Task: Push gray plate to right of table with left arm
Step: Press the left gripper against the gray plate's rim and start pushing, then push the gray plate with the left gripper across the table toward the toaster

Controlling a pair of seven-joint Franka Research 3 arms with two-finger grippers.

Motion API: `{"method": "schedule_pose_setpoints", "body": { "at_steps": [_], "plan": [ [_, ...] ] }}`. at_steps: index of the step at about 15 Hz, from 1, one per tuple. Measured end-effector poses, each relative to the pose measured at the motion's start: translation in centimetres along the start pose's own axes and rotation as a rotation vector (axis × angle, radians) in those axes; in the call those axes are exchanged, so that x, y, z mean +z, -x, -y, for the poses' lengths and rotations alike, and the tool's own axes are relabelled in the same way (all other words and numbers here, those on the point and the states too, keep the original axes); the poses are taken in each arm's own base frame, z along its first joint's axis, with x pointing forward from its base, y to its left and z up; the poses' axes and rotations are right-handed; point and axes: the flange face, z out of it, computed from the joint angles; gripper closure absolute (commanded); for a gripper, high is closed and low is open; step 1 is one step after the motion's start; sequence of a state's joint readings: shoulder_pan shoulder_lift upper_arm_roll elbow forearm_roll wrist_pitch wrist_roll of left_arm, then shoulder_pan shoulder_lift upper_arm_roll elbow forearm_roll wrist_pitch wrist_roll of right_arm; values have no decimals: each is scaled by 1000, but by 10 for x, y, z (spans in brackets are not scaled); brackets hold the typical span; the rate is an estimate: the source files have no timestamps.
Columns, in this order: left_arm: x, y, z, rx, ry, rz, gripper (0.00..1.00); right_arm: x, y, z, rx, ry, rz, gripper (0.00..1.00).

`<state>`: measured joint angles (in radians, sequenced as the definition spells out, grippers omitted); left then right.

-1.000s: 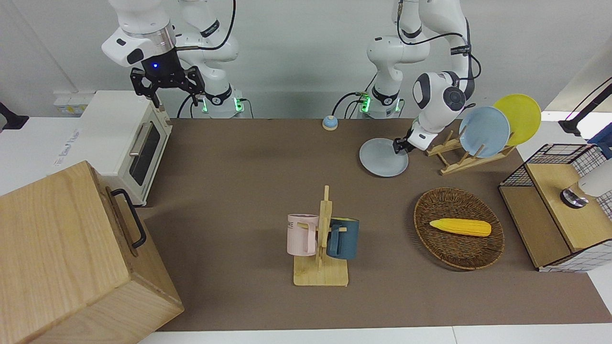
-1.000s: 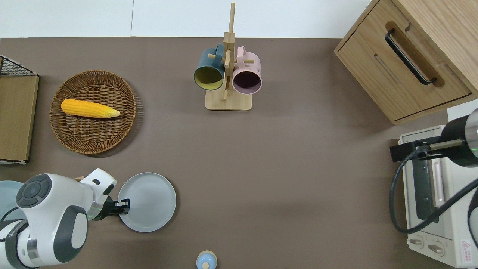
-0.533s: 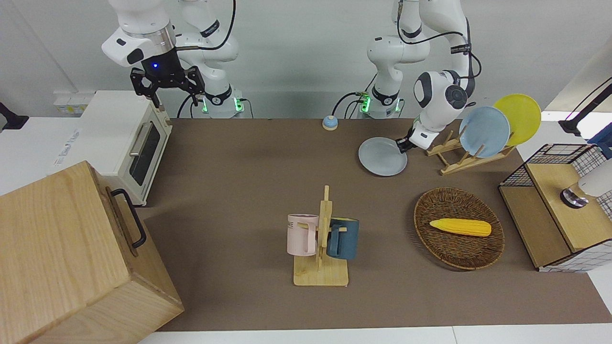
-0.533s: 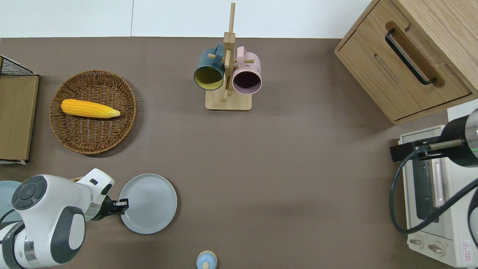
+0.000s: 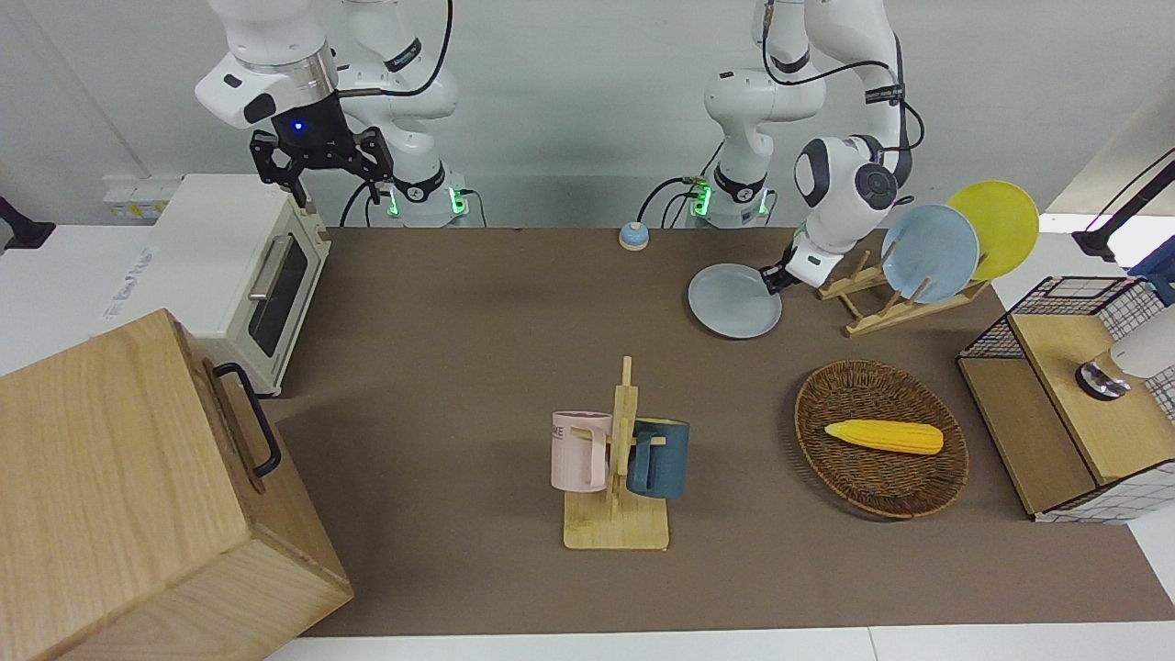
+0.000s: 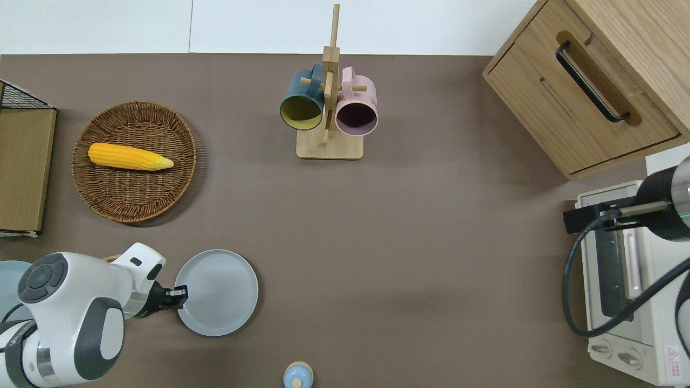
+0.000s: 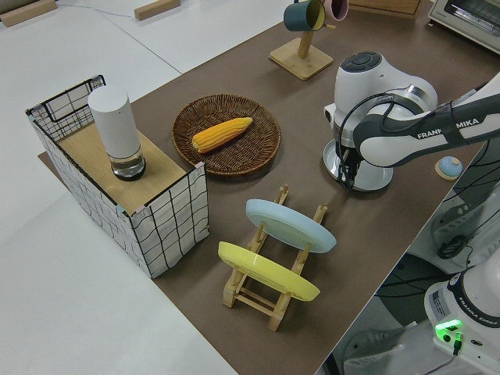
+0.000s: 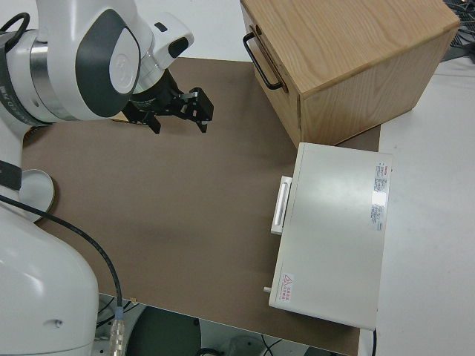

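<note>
The gray plate (image 5: pixel 732 303) lies flat on the brown table (image 5: pixel 477 367), close to the robots at the left arm's end; it also shows in the overhead view (image 6: pixel 219 292) and, partly hidden by the arm, in the left side view (image 7: pixel 381 180). My left gripper (image 5: pixel 769 278) is low at the plate's rim, on the side toward the left arm's end (image 6: pixel 180 293), and touches it. Its fingers look shut and hold the plate's rim. My right gripper (image 5: pixel 321 163), with the blue lamp, is parked and open.
A wooden dish rack (image 5: pixel 881 303) with a light-blue plate (image 5: pixel 929 252) and a yellow plate (image 5: pixel 996 225) stands beside the left gripper. A wicker basket (image 6: pixel 135 199) holds corn (image 6: pixel 129 156). A mug rack (image 6: pixel 329 108), small bell (image 6: pixel 297 376), toaster oven (image 5: pixel 243 275), wooden cabinet (image 6: pixel 587 86) and wire crate (image 5: pixel 1074 395) are also here.
The left gripper closed, then nudged the gray plate a little toward the right arm's end. The right arm has not moved.
</note>
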<state>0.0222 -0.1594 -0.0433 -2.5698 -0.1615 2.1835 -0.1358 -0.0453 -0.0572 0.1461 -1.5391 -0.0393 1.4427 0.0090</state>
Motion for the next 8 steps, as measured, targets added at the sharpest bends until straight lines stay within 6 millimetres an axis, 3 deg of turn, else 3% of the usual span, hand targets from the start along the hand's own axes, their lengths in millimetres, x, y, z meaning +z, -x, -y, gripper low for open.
{"method": "schedule_pose_setpoints", "body": {
  "at_steps": [8],
  "plan": [
    [12,24,-85,-23,24,-23,1000,0,0,0,0,0,0,5]
  ]
}}
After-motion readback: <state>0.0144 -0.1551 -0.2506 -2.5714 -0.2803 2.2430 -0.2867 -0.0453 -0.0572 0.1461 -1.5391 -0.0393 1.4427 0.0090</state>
